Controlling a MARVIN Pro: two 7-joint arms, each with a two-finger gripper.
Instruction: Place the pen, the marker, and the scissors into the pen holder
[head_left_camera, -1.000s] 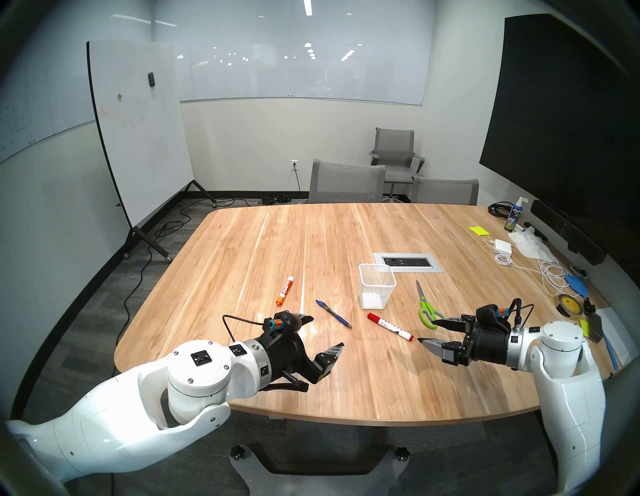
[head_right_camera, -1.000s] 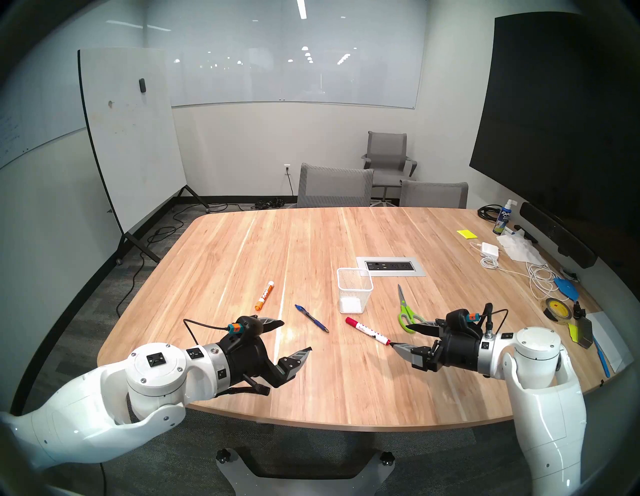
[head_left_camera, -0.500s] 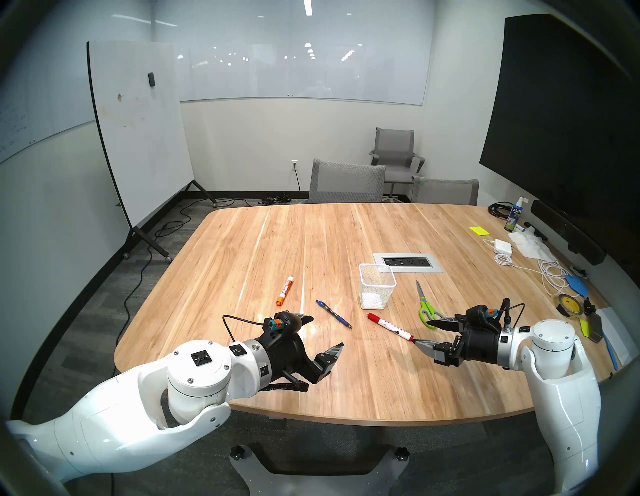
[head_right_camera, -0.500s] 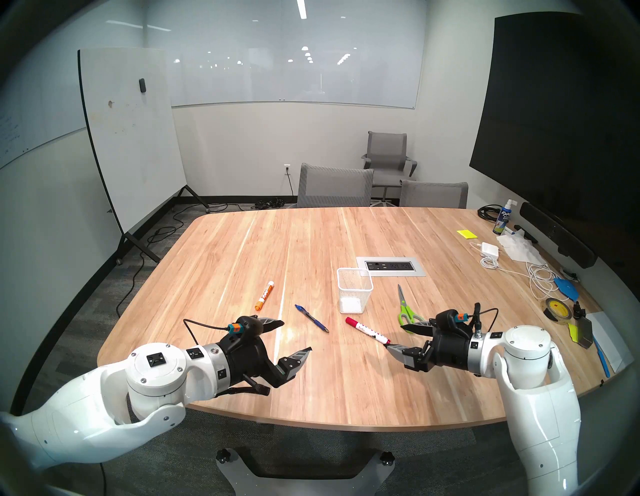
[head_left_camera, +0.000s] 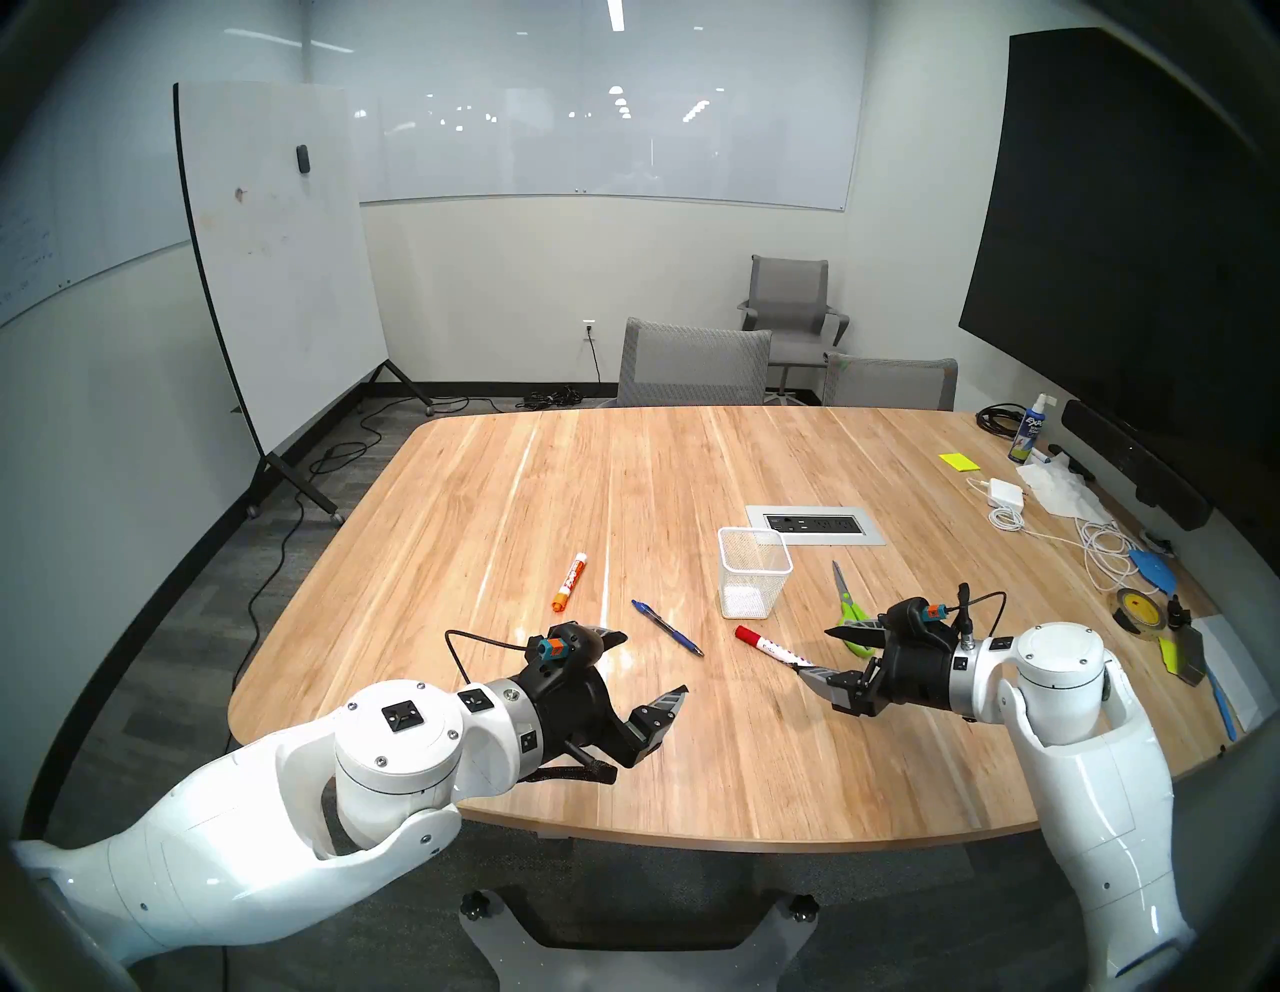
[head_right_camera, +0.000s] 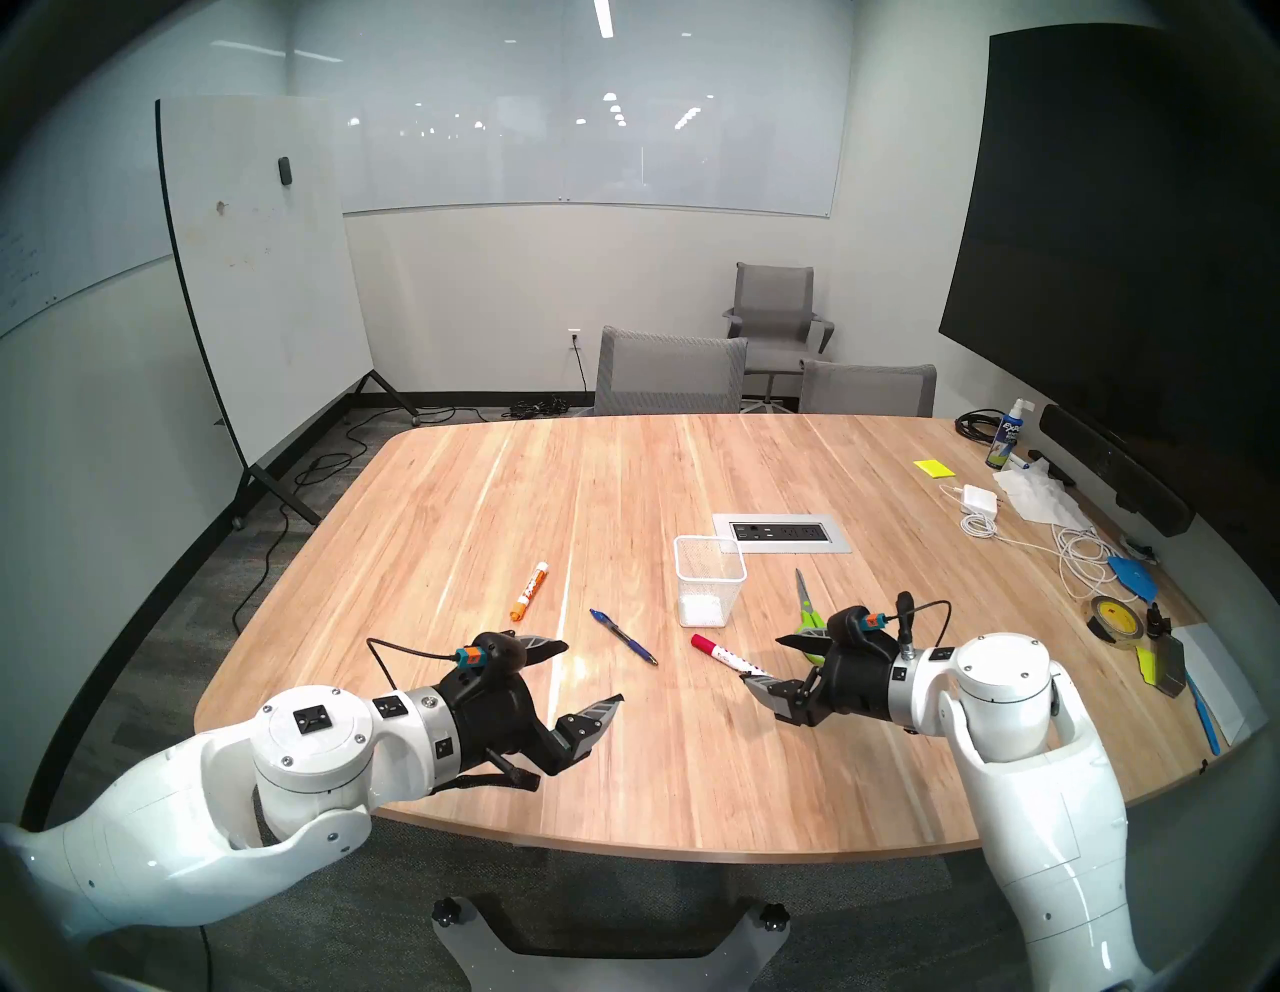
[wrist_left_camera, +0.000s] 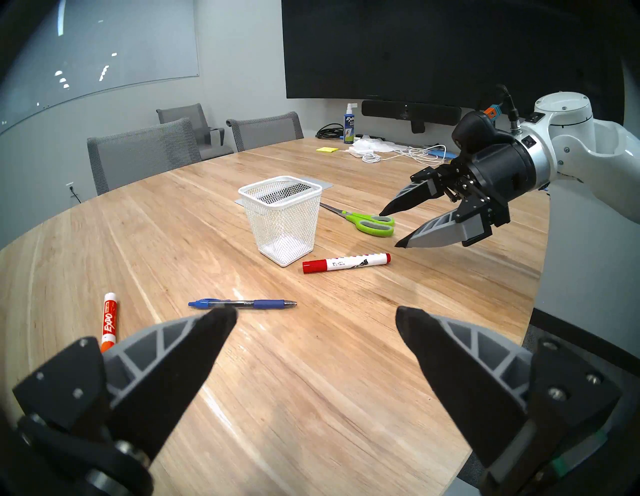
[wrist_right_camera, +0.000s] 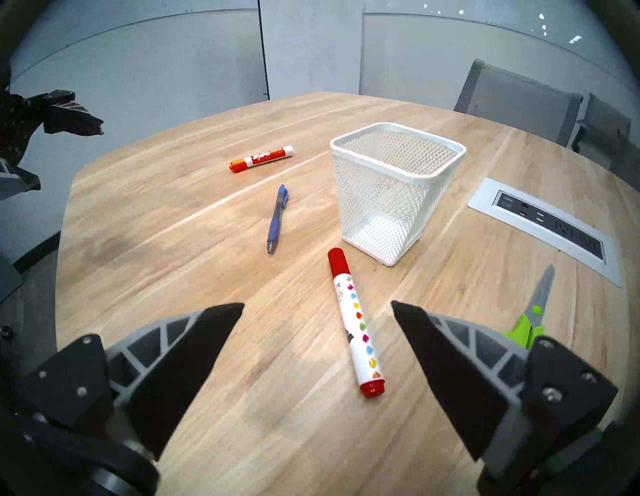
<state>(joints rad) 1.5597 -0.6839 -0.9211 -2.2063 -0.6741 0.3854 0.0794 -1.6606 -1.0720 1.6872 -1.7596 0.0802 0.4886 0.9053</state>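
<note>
Both grippers are held spread and empty above the wooden desk (head_left_camera: 623, 485); no task item is in the pen holder (head_left_camera: 753, 580).

The right gripper (head_left_camera: 824, 654) is seen low over the rear end of the red-capped marker (head_left_camera: 769, 644), with nothing between its jaws, and the scissors (head_left_camera: 848, 603) are partly hidden behind it toward the desk's right edge. The left gripper (head_left_camera: 651, 665) is held wide near the desk's front edge, apart from everything. The pen (head_left_camera: 666, 627) is laid flat between the two markers, the orange-capped marker (head_left_camera: 569, 582) being toward the left edge. The pen holder is set upright and empty just before the power outlet panel (head_left_camera: 816, 525), near the desk's middle.
</note>
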